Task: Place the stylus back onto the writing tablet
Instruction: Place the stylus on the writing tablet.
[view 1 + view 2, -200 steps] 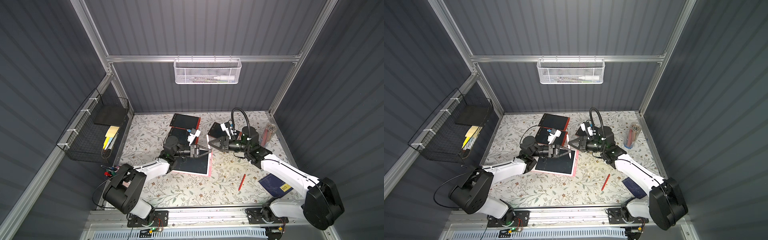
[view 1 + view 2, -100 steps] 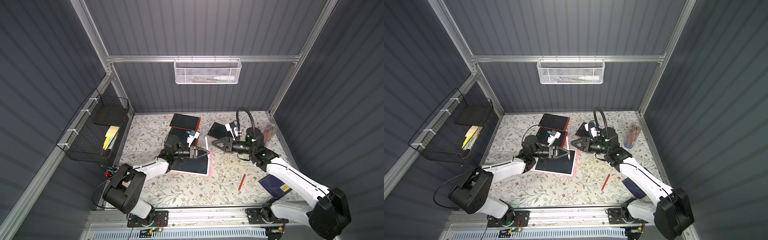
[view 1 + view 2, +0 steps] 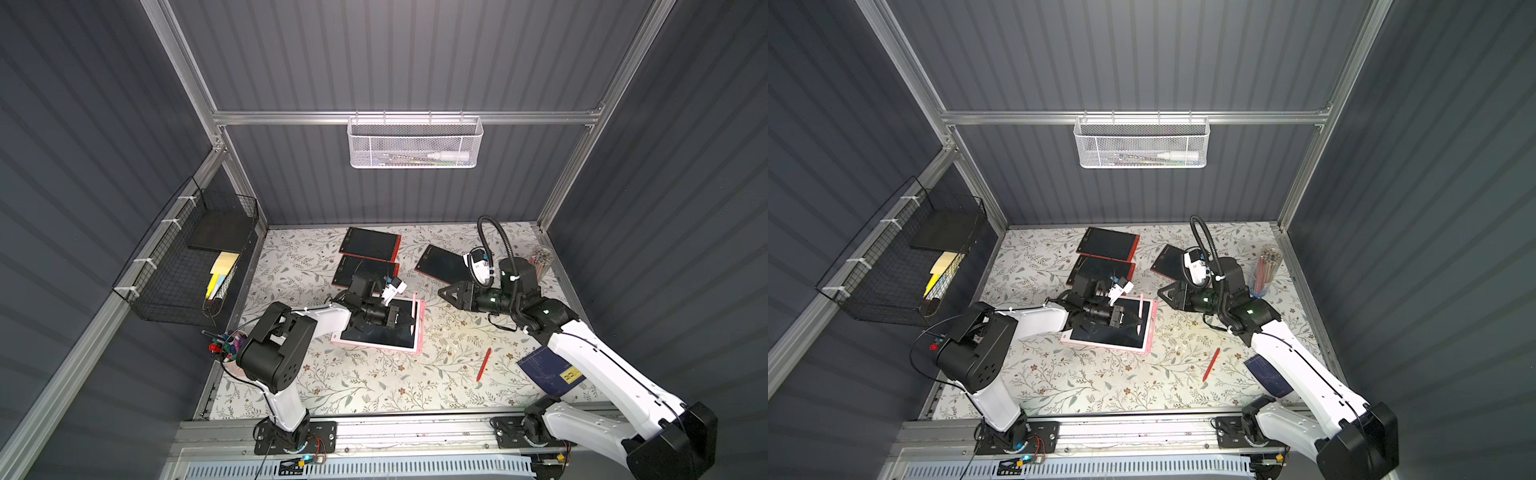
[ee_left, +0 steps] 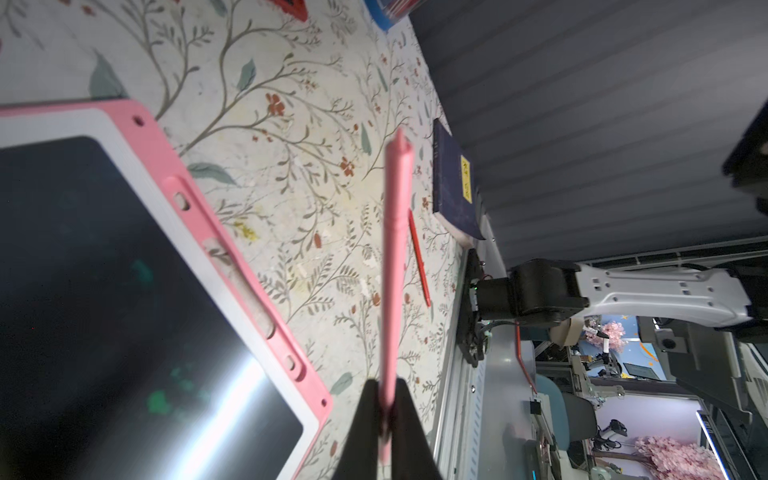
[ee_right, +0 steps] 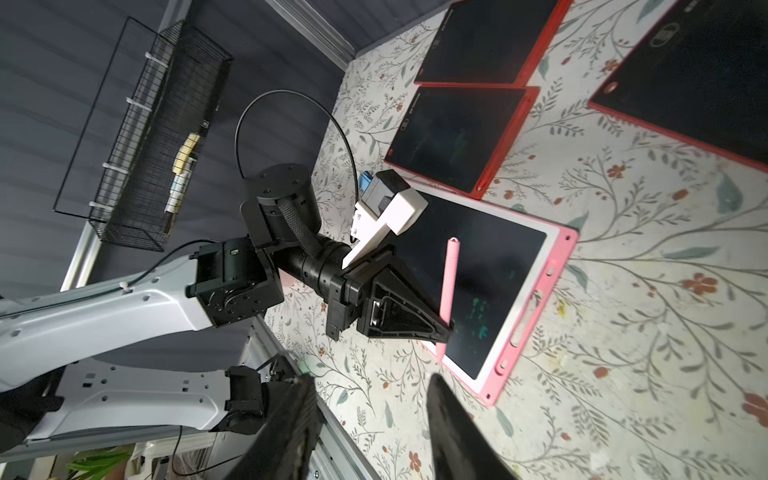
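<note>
1. Just left of centre in both top views, the left gripper [image 3: 409,321] is clenched on the pink stylus [image 3: 414,305]. It pinches the stylus near its lower end, and most of the shaft stands free beyond the jaws.
2. At mid-frame the stylus hangs over the dark screen of the pink writing tablet [image 3: 420,336]. Whether its lower tip touches the tablet I cannot tell.
3. The stylus's long axis runs up and down the frame in a top view, roughly in line with the holder groove [image 4: 245,286] in the tablet's pink border. That groove lies just right of the shaft, so the coming move looks like a short shift rightward and a lay-down. The left arm is the nearer one.
4. Right of centre, the right gripper [image 3: 441,292] is released and empty, pointing at the tablet but apart from it.
5. At lower right a red pen [image 3: 483,365] lies on the counter [image 3: 374,386], well apart.
</note>
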`<state>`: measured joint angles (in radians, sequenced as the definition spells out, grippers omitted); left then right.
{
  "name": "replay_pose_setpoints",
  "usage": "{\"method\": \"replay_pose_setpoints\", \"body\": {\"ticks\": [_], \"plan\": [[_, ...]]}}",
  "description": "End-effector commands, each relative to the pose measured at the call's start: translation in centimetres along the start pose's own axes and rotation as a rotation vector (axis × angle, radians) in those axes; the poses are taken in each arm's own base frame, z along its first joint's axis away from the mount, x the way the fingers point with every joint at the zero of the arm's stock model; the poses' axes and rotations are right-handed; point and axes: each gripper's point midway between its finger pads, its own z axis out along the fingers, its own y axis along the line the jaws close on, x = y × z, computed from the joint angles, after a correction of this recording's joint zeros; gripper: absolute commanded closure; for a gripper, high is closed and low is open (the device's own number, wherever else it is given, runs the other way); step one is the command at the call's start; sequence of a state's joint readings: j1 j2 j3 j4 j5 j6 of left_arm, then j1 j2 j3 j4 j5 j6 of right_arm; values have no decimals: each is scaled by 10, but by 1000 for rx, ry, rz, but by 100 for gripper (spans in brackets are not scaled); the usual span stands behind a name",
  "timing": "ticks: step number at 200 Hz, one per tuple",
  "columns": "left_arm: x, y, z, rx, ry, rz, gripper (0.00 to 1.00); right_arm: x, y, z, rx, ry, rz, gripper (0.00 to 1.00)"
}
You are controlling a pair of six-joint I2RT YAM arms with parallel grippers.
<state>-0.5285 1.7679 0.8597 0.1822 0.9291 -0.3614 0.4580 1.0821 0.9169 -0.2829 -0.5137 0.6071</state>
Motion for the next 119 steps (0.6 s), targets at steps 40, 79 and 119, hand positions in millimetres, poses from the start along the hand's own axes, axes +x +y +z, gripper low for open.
{"method": "replay_pose_setpoints", "body": {"ticks": [40, 79, 119], "plan": [[5, 19, 13, -48, 26, -11, 92, 11, -10, -6, 46, 21, -59, 34], [3, 14, 21, -43, 23, -32, 91, 28, 0, -8, -26, 91, -90, 11], [8, 13, 32, -40, 40, -63, 90, 34, -2, -15, -18, 75, -139, 1]]}}
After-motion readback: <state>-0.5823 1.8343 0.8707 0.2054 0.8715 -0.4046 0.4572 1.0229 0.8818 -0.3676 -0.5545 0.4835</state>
